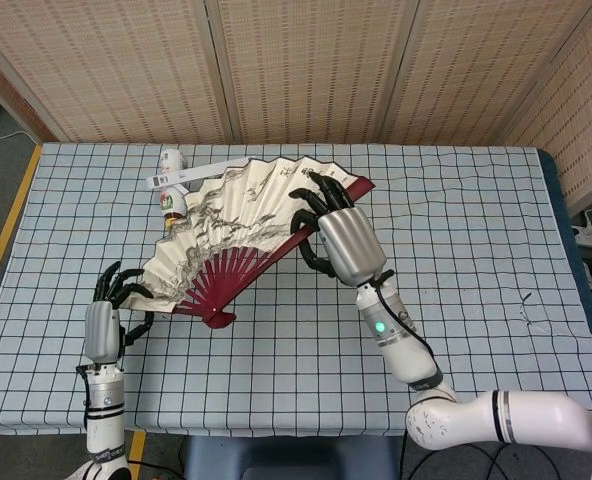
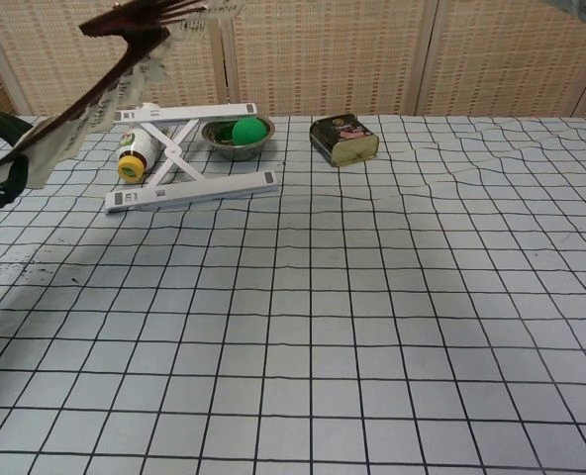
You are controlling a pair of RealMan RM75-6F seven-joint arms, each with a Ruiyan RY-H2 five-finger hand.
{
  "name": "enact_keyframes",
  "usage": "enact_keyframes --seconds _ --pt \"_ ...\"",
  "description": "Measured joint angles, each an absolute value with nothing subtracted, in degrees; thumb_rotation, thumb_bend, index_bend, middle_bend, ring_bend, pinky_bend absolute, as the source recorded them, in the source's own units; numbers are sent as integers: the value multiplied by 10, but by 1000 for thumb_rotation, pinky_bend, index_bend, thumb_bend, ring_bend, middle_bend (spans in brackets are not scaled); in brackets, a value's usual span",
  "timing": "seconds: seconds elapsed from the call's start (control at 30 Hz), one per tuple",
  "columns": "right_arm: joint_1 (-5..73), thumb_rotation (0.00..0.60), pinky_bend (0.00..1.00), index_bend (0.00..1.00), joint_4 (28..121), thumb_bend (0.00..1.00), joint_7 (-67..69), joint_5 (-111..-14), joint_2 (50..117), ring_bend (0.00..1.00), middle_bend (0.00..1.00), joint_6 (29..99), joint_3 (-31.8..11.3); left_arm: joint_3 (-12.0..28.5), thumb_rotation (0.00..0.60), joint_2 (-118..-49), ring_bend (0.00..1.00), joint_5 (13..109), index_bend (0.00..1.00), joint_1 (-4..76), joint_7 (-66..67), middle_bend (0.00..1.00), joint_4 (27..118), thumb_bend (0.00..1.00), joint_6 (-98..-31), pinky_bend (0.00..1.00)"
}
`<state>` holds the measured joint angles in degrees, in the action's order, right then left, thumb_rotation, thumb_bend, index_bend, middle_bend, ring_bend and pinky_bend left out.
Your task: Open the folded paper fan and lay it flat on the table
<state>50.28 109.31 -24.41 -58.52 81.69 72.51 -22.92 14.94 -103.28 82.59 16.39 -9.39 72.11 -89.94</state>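
The paper fan point(image 1: 241, 225) is spread wide, with an ink painting on its leaf and dark red ribs meeting at a pivot near the table's front left. My right hand point(image 1: 341, 235) grips its right guard stick from above. My left hand point(image 1: 111, 315) is at the front left, its fingertips on the fan's left edge. In the chest view the fan point(image 2: 105, 84) shows edge-on, tilted in the air and rising to the right from my left hand point(image 2: 1, 158). The right hand is out of the chest view.
A white folding stand point(image 2: 189, 188), a bottle with a yellow cap point(image 2: 135, 158) and a metal bowl holding a green ball point(image 2: 239, 134) stand at the back left, a dark tin at the back middle. In the head view the fan hides most of them.
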Motion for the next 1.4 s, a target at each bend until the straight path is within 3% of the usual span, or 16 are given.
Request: enact_keyframes --seconds 0.4,0.6,0.73,0.83,1.0,1.07,1.17,1.23,1.27,1.33,1.4 --pt "427 600 81 723 1075 755 -278 -732 819 0 204 815 -131 140 600 -1033 83 840 422 167 -94 229 627 499 -915 133" --pt "384 600 81 705 1048 756 -264 -762 836 0 204 842 -95 130 600 -1038 84 843 408 166 -108 224 584 499 -919 132" --pt "359 600 81 660 1014 755 -239 -779 853 0 204 852 -71 116 600 -1041 83 847 386 164 -110 211 561 499 -914 132" --pt "344 600 81 615 978 755 -215 -792 871 0 204 857 -58 104 600 -1045 83 854 314 163 -109 195 539 499 -914 132" --pt "316 600 81 483 907 755 -154 -812 915 0 204 864 -39 84 600 -1060 68 866 119 161 -108 124 485 499 -912 131" --pt "304 600 81 387 884 755 -128 -818 931 0 199 865 -31 74 600 -1070 51 871 51 161 -108 87 451 498 -908 127" --pt "287 600 77 147 872 752 -110 -818 940 0 138 856 -19 59 600 -1082 6 876 0 161 -111 14 400 494 -890 120" --pt "284 600 51 20 867 692 -119 -816 939 0 61 847 -14 47 600 -1088 0 879 0 162 -119 0 376 492 -869 120" --pt "282 600 38 2 868 625 -130 -812 936 0 32 836 -10 41 600 -1089 0 880 0 162 -122 0 371 489 -861 120" --pt "281 600 19 0 875 399 -150 -803 926 0 1 813 -5 30 600 -1087 0 884 0 162 -128 0 370 482 -850 118" --pt "280 600 15 0 893 294 -178 -792 908 0 0 790 0 28 600 -1081 0 885 0 162 -132 0 379 479 -848 117"
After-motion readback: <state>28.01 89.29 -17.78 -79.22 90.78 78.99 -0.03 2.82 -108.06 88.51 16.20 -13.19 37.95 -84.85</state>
